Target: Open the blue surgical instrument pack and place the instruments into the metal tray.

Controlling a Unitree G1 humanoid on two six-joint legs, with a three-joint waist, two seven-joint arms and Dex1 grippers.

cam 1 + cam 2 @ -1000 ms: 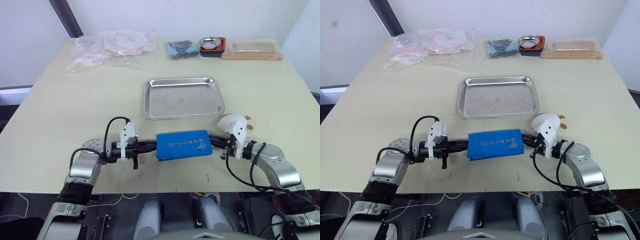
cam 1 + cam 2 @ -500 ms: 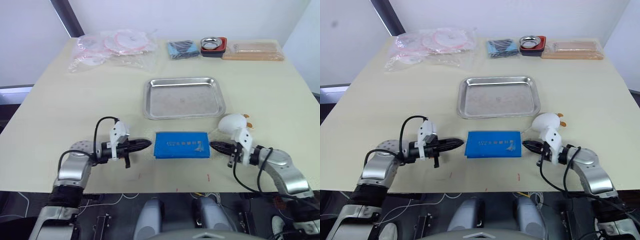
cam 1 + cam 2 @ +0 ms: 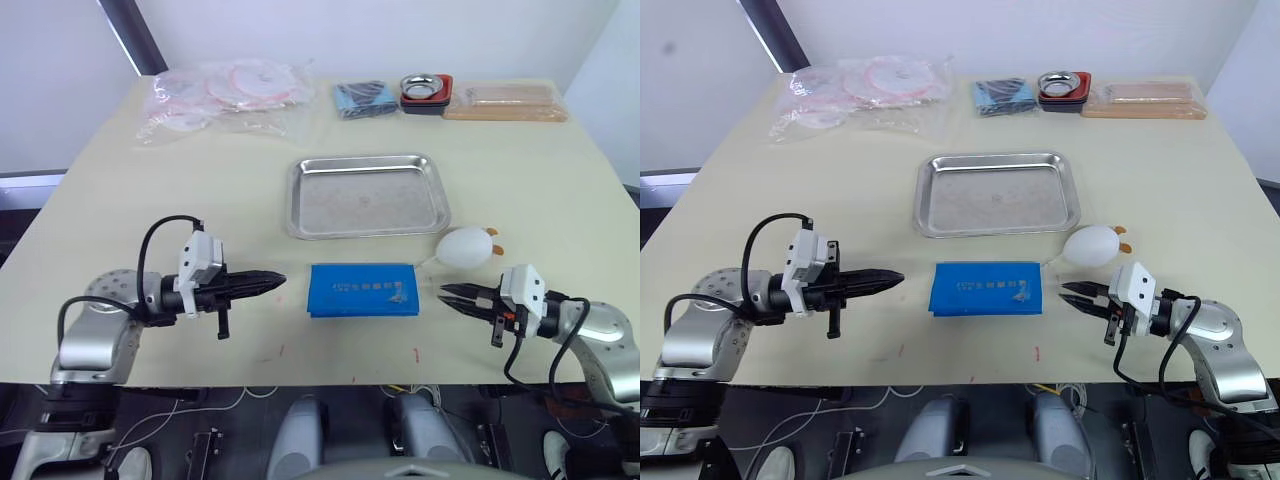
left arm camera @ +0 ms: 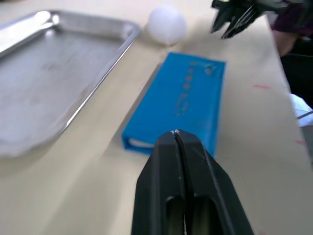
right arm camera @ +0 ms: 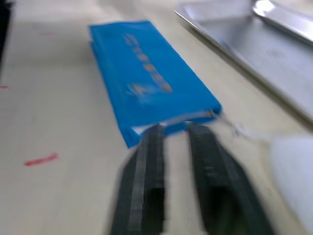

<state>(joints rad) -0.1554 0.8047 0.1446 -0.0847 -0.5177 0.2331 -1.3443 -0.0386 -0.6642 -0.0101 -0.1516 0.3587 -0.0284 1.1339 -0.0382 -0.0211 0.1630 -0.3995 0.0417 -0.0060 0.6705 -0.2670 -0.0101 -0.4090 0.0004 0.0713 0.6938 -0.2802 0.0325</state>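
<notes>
Across the pale table (image 3: 120, 200) we see the blue surgical instrument pack (image 3: 361, 290) lying closed, just near of the metal tray (image 3: 367, 195). Our left gripper (image 3: 277, 281), fingers pressed together, and right gripper (image 3: 446, 294), fingers slightly parted, flank it, touching nothing.

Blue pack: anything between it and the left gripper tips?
No. Bare tabletop separates the left gripper from the blue surgical instrument pack; the left eye view shows the gap, and the left wrist view agrees.
</notes>
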